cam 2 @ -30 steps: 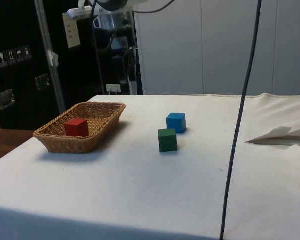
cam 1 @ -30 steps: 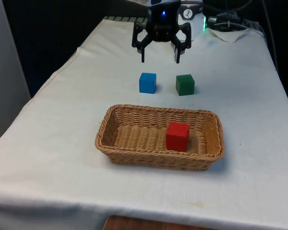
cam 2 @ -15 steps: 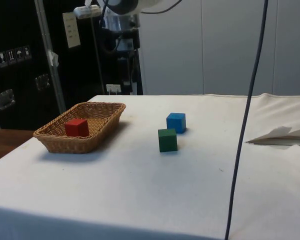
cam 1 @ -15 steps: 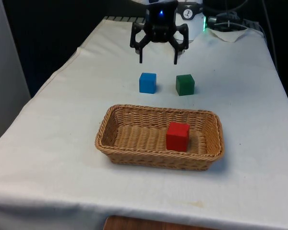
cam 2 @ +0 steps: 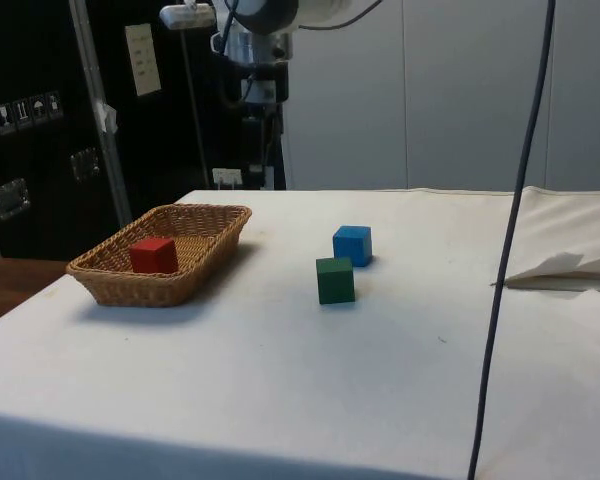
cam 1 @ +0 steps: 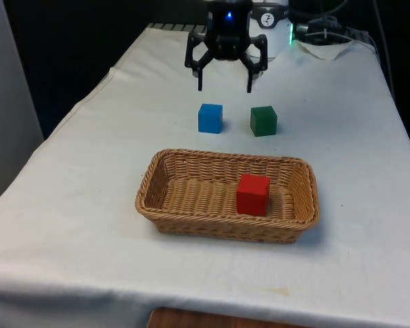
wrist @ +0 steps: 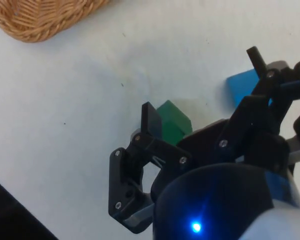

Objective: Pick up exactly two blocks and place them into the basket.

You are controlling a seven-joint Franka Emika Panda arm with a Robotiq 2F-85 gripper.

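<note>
three blocks show on the cloth-covered worktop (cam 1: 89,178): a red block (cam 1: 253,194) lies inside the wicker basket (cam 1: 157,188), toward the front view's right end of it, while a blue block (cam 1: 210,117) and a green block (cam 1: 263,120) sit side by side on the cloth just beyond the basket's far rim, apart from each other and not touching the basket. the blue one is on the front view's left of the green one. the hand (cam 1: 225,87) hangs in the air above and behind the two loose blocks, roughly over the gap between them, with its fingers (cam 1: 200,76) spread wide and nothing held. in the wrist view the green block (wrist: 172,121) and the blue block (wrist: 242,86) lie below the hand (wrist: 202,85), with the basket's edge (wrist: 40,20) off to one side.
</note>
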